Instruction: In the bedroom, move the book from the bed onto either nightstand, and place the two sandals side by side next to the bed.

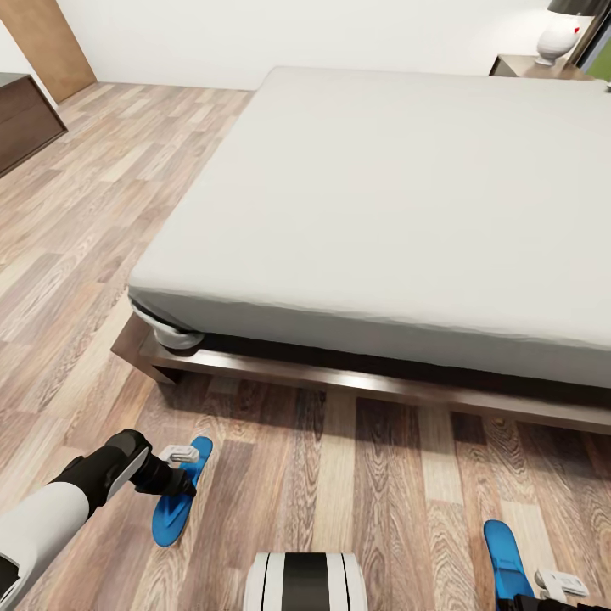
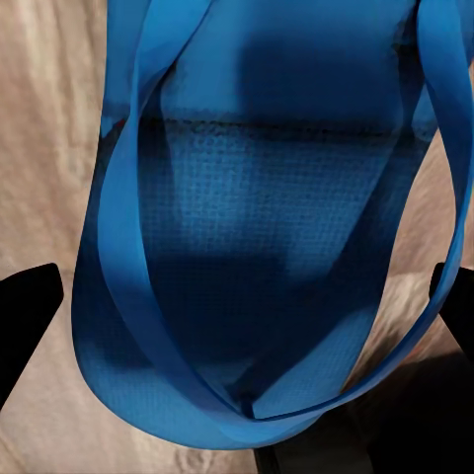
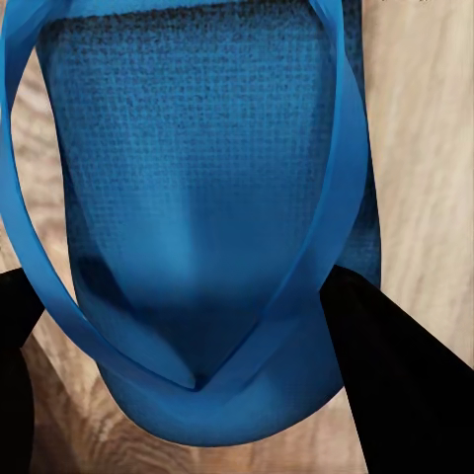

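I see the large low bed [image 1: 382, 212] with its pale-grey mattress and dark-brown wood frame filling the head view from about ten o'clock round to three o'clock, standing on the wood-plank floor [image 1: 356, 492]. No book lies on the mattress as far as I can see. At one o'clock, past the far corner of the bed, a reddish-brown wooden nightstand [image 1: 530, 66] carries a white rounded lamp base [image 1: 560, 38].

At seven o'clock my left gripper [image 1: 182, 467] sits over one bright blue flat sandal [image 1: 174, 496], which lies on the floor a little off the bed's near corner. In the left wrist view the sandal [image 2: 267, 247] and its strap lie between the dark fingers [image 2: 25, 316], which stand apart at either side; I cannot tell whether the jaws grasp it.

At five o'clock my right gripper [image 1: 564, 585] is at the second blue sandal [image 1: 507, 556], well apart from the first. In the right wrist view the dark fingers [image 3: 395, 375] flank that sandal [image 3: 197, 197]; one touches its edge, yet I cannot tell if the jaws are clenched.
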